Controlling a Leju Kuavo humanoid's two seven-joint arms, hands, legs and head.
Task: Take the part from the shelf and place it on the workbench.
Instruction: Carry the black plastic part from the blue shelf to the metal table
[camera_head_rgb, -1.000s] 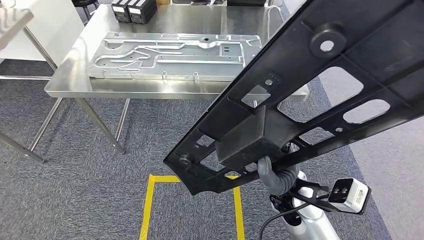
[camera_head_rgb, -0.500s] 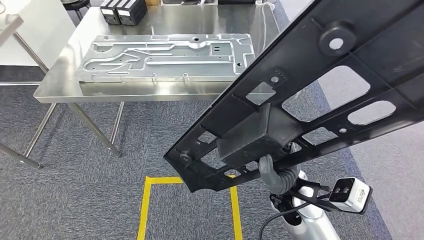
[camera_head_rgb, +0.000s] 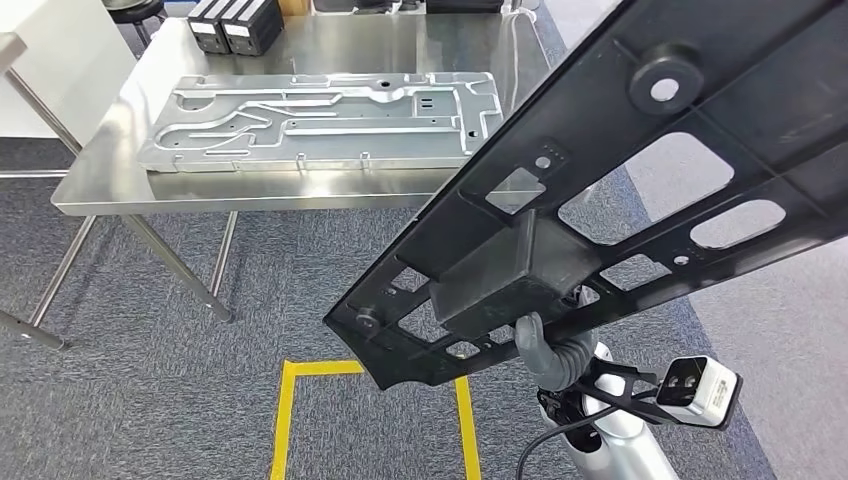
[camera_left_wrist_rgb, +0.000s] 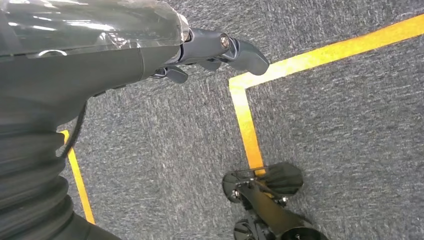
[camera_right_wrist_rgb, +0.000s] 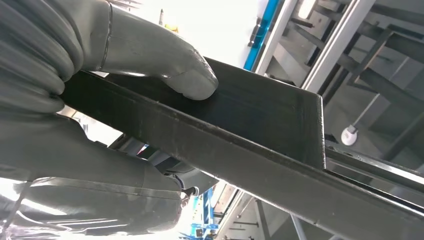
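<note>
In the head view, a steel workbench (camera_head_rgb: 120, 185) stands at the upper left on grey carpet, with a machined aluminium plate (camera_head_rgb: 320, 118) lying flat on its top and two black boxes (camera_head_rgb: 233, 28) near its far edge. On the floor in front, a yellow tape outline (camera_head_rgb: 285, 415) marks a square. The left hand (camera_left_wrist_rgb: 210, 52) hangs over that carpet and tape in the left wrist view, its dark fingers loosely curled with nothing between them. To the right, a long black plastic part (camera_head_rgb: 620, 200) with cut-out windows and a boxy block at its middle slants across the head view from lower centre to upper right, held in the air, apart from the workbench. The right hand (camera_head_rgb: 548, 350) grips it from beneath; in the right wrist view the grey thumb (camera_right_wrist_rgb: 165, 65) presses on the part's flat face while the rest of the hand wraps its edge.
</note>
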